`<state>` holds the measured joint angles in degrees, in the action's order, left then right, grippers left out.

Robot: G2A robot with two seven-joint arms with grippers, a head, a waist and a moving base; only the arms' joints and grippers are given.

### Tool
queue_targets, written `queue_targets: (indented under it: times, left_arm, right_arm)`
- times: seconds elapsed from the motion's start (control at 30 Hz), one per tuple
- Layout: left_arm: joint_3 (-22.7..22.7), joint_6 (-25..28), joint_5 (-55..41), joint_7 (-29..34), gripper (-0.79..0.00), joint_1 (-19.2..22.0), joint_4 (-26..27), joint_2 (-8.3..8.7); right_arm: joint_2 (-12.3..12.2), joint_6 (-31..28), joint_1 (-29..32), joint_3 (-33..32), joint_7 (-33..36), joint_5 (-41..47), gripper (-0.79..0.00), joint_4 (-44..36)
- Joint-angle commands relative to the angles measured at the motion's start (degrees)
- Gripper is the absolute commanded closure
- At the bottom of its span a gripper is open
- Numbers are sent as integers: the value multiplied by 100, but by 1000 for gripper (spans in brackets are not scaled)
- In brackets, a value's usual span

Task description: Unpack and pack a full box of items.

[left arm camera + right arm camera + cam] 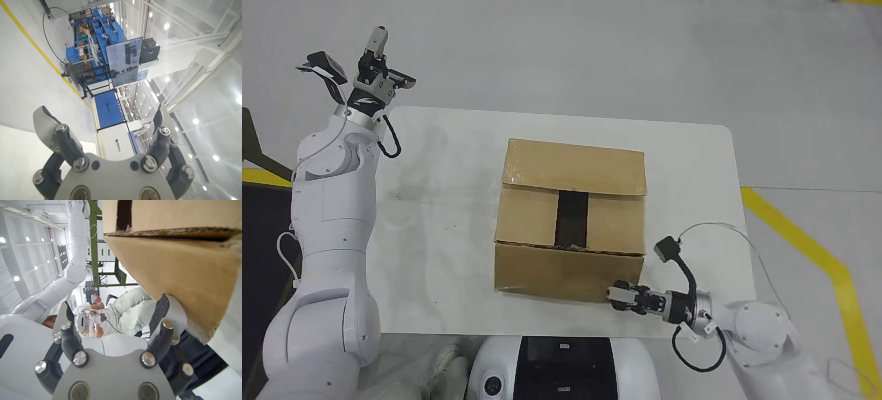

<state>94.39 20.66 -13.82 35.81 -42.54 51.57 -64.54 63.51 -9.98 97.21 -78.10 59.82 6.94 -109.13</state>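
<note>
the right gripper [113,306] gaped wide, one finger [160,311] touching the box [572,215] (near corner). the left gripper [102,109] spread wide, empty.

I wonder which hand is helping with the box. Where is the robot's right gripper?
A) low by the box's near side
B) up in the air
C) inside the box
A: the right gripper sits open, low beside the near side of the cardboard box.
</note>
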Motion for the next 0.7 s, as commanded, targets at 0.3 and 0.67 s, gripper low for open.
queue_targets:
  times: [0.3,0.67]
  left_arm:
    - [0,0,0,0,-785,0,0,0]
    - [0,0,0,0,-785,0,0,0]
  right_arm:
    - [-41,-133,-168,173,-13,-39,-785,63]
    - [-126,-553,56,-666,-233,1166,-785,-434]
